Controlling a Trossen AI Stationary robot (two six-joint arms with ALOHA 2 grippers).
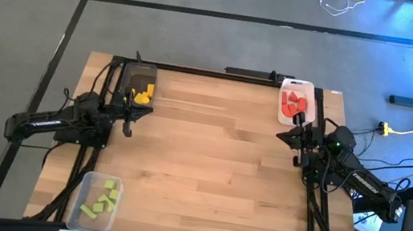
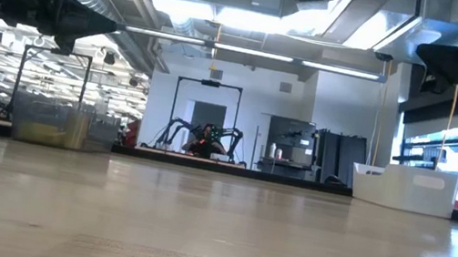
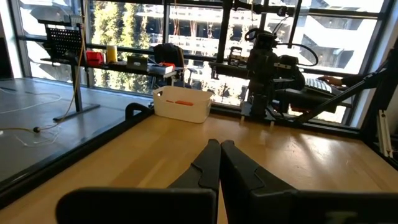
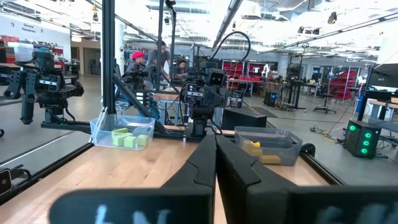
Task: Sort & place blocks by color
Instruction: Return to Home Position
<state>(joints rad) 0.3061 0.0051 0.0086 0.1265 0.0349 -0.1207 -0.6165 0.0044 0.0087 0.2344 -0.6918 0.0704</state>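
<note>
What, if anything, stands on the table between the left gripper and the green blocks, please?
Nothing visible does. In the high view only bare table lies between the shut left gripper and the green blocks, which sit in the clear tray, open on top.

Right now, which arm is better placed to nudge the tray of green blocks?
Probably the left. The clear tray lies on that arm's side of the table, nearer the left gripper; the right gripper is far across, by the white tray.
</note>
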